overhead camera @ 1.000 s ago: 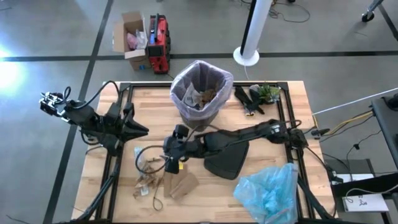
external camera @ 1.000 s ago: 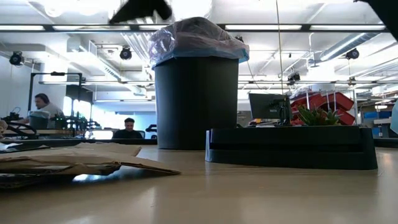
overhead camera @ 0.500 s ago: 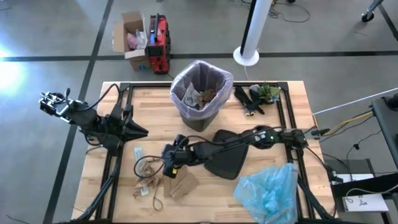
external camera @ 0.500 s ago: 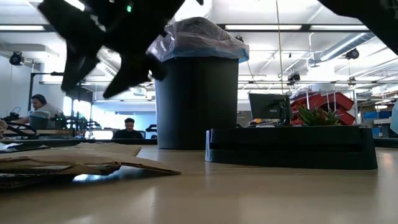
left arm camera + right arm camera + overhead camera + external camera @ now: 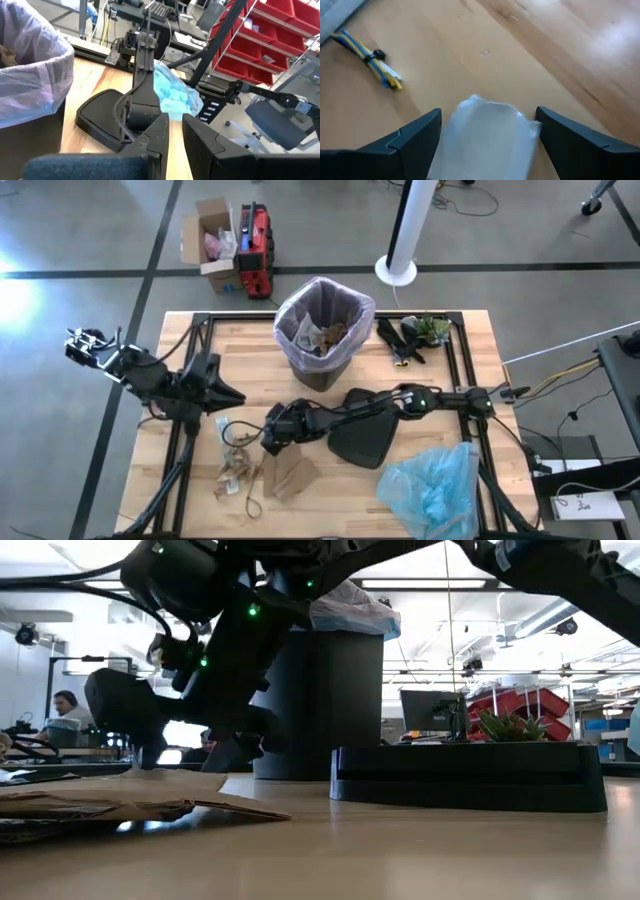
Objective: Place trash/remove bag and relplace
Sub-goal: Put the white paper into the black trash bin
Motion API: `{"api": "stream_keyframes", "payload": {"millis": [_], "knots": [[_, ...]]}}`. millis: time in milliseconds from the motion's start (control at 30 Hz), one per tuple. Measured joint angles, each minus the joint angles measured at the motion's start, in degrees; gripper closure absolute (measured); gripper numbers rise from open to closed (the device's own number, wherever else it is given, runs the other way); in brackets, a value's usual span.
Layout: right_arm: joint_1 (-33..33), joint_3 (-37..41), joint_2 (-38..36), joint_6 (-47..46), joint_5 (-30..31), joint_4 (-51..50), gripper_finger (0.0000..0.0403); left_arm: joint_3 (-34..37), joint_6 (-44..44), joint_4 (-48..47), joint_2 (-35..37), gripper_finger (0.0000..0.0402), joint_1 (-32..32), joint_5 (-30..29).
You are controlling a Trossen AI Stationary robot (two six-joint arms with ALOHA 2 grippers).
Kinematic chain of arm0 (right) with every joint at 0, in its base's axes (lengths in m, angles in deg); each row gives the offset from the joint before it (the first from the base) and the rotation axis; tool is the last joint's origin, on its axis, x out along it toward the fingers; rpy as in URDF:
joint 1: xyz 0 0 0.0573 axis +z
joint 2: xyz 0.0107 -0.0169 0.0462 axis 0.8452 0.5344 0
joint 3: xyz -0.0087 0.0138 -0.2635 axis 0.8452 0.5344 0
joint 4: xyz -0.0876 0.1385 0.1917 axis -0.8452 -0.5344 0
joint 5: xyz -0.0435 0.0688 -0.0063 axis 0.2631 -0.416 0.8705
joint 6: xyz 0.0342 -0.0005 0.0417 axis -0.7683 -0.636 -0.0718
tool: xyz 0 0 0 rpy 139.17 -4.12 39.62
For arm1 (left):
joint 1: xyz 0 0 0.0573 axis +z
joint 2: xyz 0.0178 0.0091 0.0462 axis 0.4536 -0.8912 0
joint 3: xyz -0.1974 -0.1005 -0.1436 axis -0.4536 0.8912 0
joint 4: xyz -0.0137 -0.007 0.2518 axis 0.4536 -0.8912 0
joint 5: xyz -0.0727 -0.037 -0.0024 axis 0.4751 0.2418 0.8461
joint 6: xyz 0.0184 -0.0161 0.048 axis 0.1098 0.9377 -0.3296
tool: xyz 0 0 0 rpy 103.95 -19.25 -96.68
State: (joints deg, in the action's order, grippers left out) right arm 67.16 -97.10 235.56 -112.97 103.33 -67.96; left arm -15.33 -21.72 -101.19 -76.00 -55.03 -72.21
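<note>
A dark robot arm with green lights (image 5: 235, 630) reaches down from above in front of the tall black bin (image 5: 330, 705), lined with translucent pale plastic (image 5: 350, 615). Flattened brown paper (image 5: 120, 792) lies on the wooden tabletop (image 5: 400, 855); a low black tray (image 5: 470, 778) sits beside the bin.

readable text: none | labels: none legible | signs or numbers: none legible
</note>
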Motion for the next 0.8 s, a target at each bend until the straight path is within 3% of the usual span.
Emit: {"api": "stream_keyframes", "payload": {"millis": [167, 267, 500, 633, 800], "knots": [[0.3, -0.2, 0.6, -3.0, -0.2, -2.2, 0.0126, 0.0, 0.0, 0.0, -1.3, 0.0363, 0.0, 0.1], [0.6, -0.2, 0.7, -0.3, 0.0, -3.5, 0.0164, 0.0, 0.0, 0.0, -1.5, 0.0363, 0.0, 0.1], [0.6, 0.0, 0.0, 1.3, -1.4, -4.1, 0.0308, 0.0, -0.2, 0.0, -1.2, 0.0363, 0.0, 0.1], [0.8, -2.0, -1.0, 6.9, -3.5, -5.7, 0.0387, 0.0, -0.4, 0.0, -1.1, 0.0363, 0.0, 0.1], [0.9, -7.3, -4.4, 18.1, -3.3, -5.8, 0.0392, 0.0, -0.5, 0.1, -0.8, 0.0363, 0.0, 0.0]]}}
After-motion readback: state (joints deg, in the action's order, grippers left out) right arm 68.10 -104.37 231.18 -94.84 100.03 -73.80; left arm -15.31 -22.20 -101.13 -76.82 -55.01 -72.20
